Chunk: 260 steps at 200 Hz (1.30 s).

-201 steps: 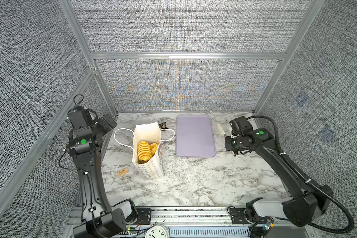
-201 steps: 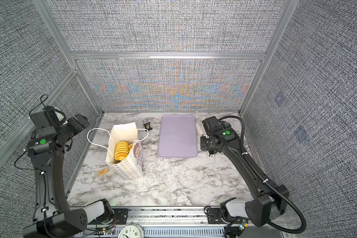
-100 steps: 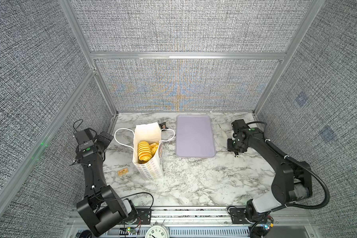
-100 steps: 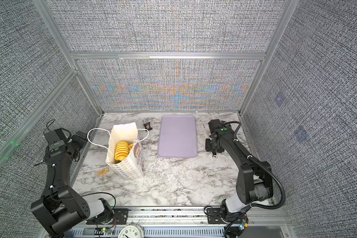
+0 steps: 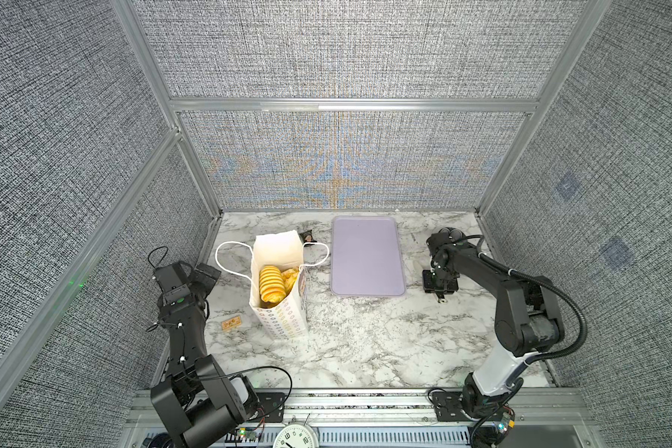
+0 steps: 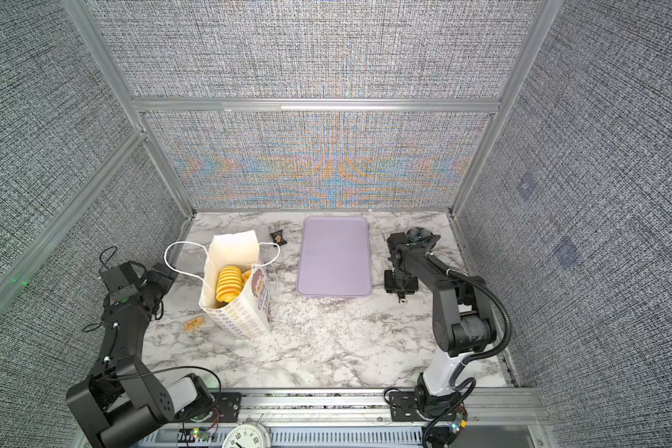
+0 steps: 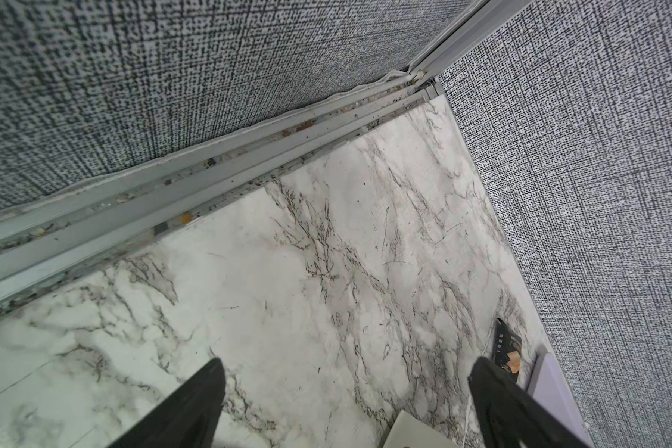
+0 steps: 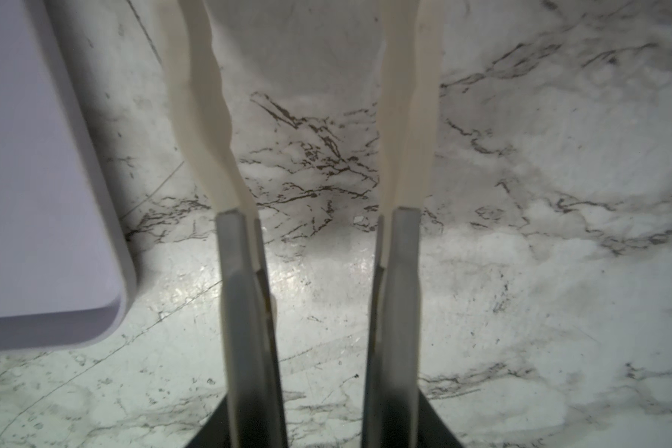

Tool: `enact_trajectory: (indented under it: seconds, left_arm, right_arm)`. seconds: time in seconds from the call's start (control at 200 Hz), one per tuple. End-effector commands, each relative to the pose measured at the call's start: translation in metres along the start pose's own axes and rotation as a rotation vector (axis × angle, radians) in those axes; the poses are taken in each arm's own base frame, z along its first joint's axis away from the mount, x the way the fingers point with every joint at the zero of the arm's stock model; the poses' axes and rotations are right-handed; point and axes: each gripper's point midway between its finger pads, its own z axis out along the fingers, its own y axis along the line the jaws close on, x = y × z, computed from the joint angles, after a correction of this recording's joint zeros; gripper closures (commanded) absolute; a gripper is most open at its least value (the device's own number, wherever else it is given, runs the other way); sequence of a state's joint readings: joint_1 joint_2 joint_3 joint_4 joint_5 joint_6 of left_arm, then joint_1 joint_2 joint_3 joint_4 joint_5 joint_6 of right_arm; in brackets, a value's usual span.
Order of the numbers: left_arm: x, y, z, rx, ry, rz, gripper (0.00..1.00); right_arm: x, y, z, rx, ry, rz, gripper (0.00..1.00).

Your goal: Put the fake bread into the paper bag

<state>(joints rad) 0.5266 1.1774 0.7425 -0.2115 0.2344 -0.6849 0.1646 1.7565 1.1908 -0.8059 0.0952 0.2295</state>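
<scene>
In both top views the left arm and right arm have folded back low in the last second — packing looks nearly finished. The bag stands left of the bare tray, bread inside. Left wrist view: left jaws wide apart, empty, above the table. Right wrist view: right jaws partly open, holding the tongs — beside the tray's corner.
</scene>
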Motion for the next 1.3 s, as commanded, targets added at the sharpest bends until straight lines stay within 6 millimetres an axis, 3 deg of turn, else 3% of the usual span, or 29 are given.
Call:
enact_trajectory:
  seconds: [0.0, 0.15, 0.365, 0.38, 0.4, 0.555, 0.76, 0.915, 1.1, 1.145, 1.295]
  left_arm:
    - [-0.007, -0.006, -0.003, 0.023, -0.036, -0.001, 0.01]
    - [-0.009, -0.007, -0.01, 0.027, -0.054, 0.007, 0.01]
    - [-0.01, -0.008, -0.017, 0.028, -0.075, 0.017, 0.01]
    - [-0.01, -0.008, -0.018, 0.028, -0.075, 0.018, 0.01]
    - [-0.01, -0.008, -0.018, 0.027, -0.077, 0.02, 0.01]
    - [-0.014, -0.008, -0.022, 0.021, -0.093, 0.037, 0.01]
    - [-0.019, -0.002, -0.019, -0.026, -0.098, 0.021, 0.01]
    - [-0.03, -0.007, -0.019, 0.0, -0.159, 0.005, 0.01]
    - [-0.027, -0.024, -0.011, -0.013, -0.135, 0.18, 0.01]
    - [-0.025, -0.031, -0.01, -0.006, -0.146, 0.238, 0.02]
    - [-0.011, -0.06, -0.005, 0.035, -0.205, 0.515, 0.02]
  right_arm:
    - [0.007, 0.0, 0.005, -0.007, 0.031, 0.008, 0.52]
    - [0.017, 0.001, 0.005, -0.025, 0.05, 0.021, 0.37]
    - [0.029, 0.001, -0.002, -0.047, 0.044, 0.033, 0.28]
    - [0.029, 0.001, -0.002, -0.048, 0.043, 0.036, 0.19]
    - [0.03, 0.001, -0.003, -0.05, 0.04, 0.036, 0.16]
    - [0.035, -0.002, -0.011, -0.049, 0.022, 0.046, 0.01]
    - [0.034, -0.006, -0.027, -0.051, -0.04, 0.065, 0.01]
    - [0.018, -0.015, -0.061, -0.038, -0.204, 0.084, 0.01]
    - [-0.012, -0.051, -0.133, 0.073, -0.544, 0.208, 0.01]
    - [-0.024, -0.051, -0.152, 0.051, -0.675, 0.197, 0.01]
    - [-0.036, -0.042, -0.178, -0.023, -0.98, 0.115, 0.01]
